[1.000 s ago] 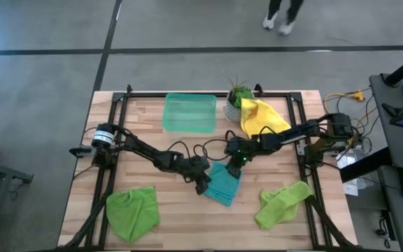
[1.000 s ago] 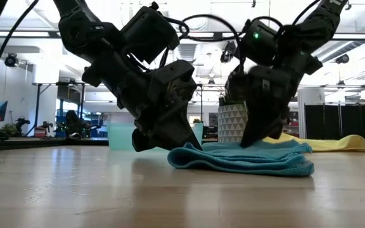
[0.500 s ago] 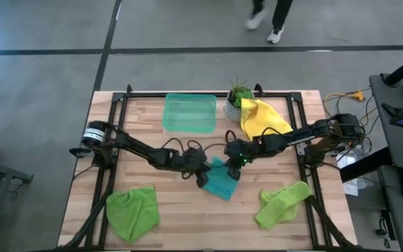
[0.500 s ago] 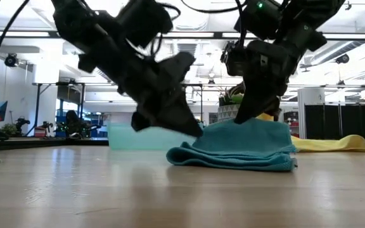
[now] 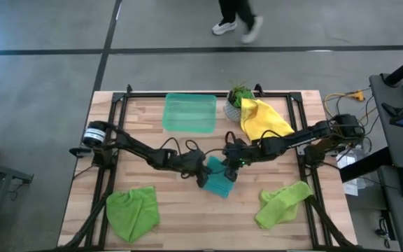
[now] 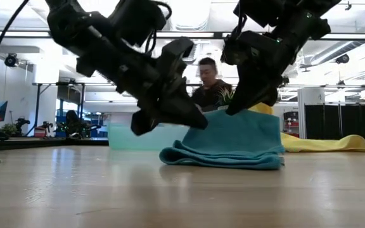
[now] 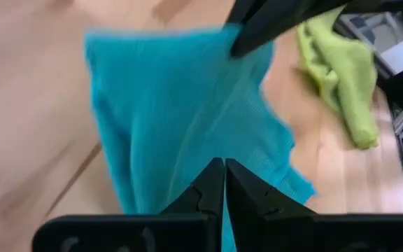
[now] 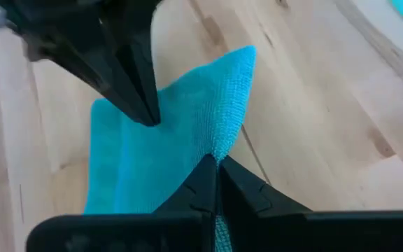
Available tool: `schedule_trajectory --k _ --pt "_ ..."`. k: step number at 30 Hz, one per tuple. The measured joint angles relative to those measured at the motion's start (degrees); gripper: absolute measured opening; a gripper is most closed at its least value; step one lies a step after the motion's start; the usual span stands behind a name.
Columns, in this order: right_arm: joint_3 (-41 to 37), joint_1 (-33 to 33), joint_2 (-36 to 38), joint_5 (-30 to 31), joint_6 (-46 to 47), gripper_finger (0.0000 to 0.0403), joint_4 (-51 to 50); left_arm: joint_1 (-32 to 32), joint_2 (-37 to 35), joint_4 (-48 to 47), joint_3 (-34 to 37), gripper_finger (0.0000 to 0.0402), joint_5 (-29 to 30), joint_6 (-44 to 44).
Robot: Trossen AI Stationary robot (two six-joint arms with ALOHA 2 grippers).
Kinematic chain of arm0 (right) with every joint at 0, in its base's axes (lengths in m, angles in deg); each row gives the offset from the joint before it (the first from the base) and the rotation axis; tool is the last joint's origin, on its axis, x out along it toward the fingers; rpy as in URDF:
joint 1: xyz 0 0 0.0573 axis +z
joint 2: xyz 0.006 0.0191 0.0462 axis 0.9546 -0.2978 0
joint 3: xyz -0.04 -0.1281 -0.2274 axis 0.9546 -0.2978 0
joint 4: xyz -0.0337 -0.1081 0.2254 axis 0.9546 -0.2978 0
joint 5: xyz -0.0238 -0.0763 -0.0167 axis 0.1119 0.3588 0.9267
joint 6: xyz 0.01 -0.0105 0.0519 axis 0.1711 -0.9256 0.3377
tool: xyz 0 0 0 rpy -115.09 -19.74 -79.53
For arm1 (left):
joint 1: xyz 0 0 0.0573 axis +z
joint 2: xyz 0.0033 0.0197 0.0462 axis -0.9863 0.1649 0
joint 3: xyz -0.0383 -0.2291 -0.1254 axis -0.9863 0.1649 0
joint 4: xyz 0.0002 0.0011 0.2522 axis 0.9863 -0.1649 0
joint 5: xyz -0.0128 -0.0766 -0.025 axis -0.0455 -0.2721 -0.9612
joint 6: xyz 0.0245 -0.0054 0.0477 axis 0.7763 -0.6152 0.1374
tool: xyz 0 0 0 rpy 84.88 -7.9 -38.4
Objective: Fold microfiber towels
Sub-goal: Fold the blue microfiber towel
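Note:
The teal-blue microfiber towel (image 5: 219,182) lies at the table's middle. Its raised edge stands up as a sheet (image 6: 239,133), and its lower folds (image 6: 217,158) rest on the wood. My left gripper (image 5: 203,175) is shut on one raised corner and my right gripper (image 5: 231,168) on the other, both just above the table. A yellow towel (image 5: 263,117) lies at the far right. One lime green towel (image 5: 133,212) lies near left, another (image 5: 283,203) near right. My left gripper pinches the raised corner (image 7: 208,150) of the teal towel's upper edge between its two fingers, slanting down from the table's left. The towel hangs below it; its lower part lies on the table. My right gripper pinches the other raised corner (image 8: 224,143) of that edge between its two fingers, slanting down from the table's right. The edge runs nearly taut between both grippers (image 6: 233,114), and the sheet hangs down to the folds on the table.
A translucent green tray (image 5: 189,113) stands at the far middle, with a potted plant (image 5: 238,98) beside it by the yellow towel. A person (image 6: 209,88) passes behind the table's far edge. Bare wood shows in front of the teal towel.
Both grippers have gone up, staying shut, and have drawn the teal towel's one edge off the table. The towel lay flat and bunched before; now its upper part stands as a sheet while its lower folds stay on the wood.

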State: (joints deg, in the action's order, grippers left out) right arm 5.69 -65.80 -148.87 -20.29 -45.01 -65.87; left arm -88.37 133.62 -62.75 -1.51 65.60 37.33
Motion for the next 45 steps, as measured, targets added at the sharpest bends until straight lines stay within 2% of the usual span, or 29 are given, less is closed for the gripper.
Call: schedule_trajectory --k 12,17,22,27,32,36,45 --pt "3.0 1.5 0.0 0.3 -0.1 0.0009 -0.8 0.0 2.5 -1.5 1.1 0.0000 2.6 -1.0" --pt "3.1 2.3 -0.3 0.4 0.0 0.0009 -0.8 0.0 2.5 -1.8 1.5 0.0000 5.5 -1.0" --pt "3.1 2.9 -1.6 0.8 3.4 0.0009 -0.6 0.0 1.7 -2.1 2.0 0.0000 5.5 -0.9" --pt "3.1 4.1 -2.9 4.6 5.9 0.0009 1.9 0.0 -2.2 -1.8 2.6 0.0000 5.5 -0.8" --pt "3.1 4.4 -4.1 5.1 8.2 0.0009 3.5 0.0 -7.7 -1.5 4.4 0.0000 6.0 -0.4" --pt "3.5 5.0 -4.8 5.6 9.6 0.0009 3.9 -0.1 -12.5 -2.2 6.9 0.0000 8.7 -0.5" --pt "13.7 6.9 -11.9 8.0 7.5 0.0009 1.7 -0.1 -18.5 -1.9 11.6 0.0000 13.6 -0.8"
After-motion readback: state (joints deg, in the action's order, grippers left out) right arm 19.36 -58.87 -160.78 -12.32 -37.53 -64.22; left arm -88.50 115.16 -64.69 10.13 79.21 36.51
